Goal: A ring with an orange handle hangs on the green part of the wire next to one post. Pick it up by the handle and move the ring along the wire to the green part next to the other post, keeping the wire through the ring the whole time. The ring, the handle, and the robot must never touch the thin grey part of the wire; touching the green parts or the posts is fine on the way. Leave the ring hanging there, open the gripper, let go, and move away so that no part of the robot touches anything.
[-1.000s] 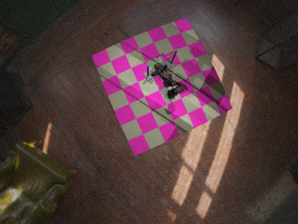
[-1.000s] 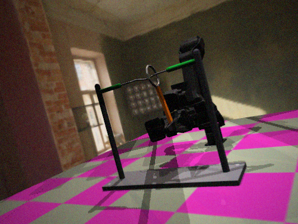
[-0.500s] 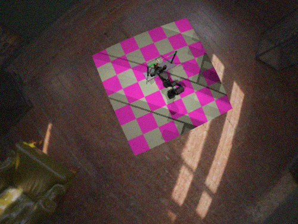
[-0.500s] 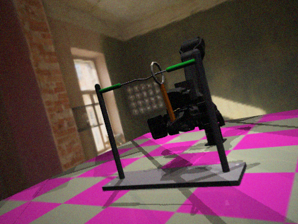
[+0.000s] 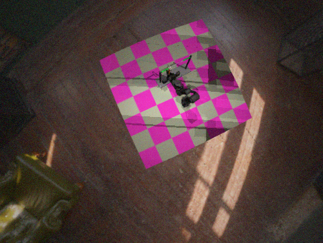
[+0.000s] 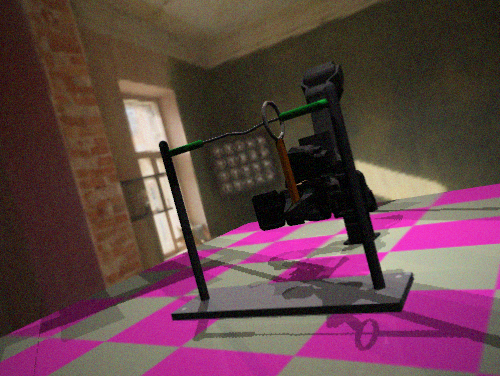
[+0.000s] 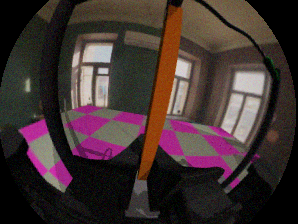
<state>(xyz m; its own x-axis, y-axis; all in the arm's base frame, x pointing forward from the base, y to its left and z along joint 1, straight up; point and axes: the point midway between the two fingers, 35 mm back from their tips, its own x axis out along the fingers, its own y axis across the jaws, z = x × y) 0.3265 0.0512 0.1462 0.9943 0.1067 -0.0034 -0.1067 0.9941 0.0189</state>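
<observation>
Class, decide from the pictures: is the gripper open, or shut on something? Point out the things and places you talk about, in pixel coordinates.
Shut on the orange handle (image 6: pixel 286 167) (image 7: pixel 162 95): the handle's lower end sits between the gripper's dark fingers.
</observation>
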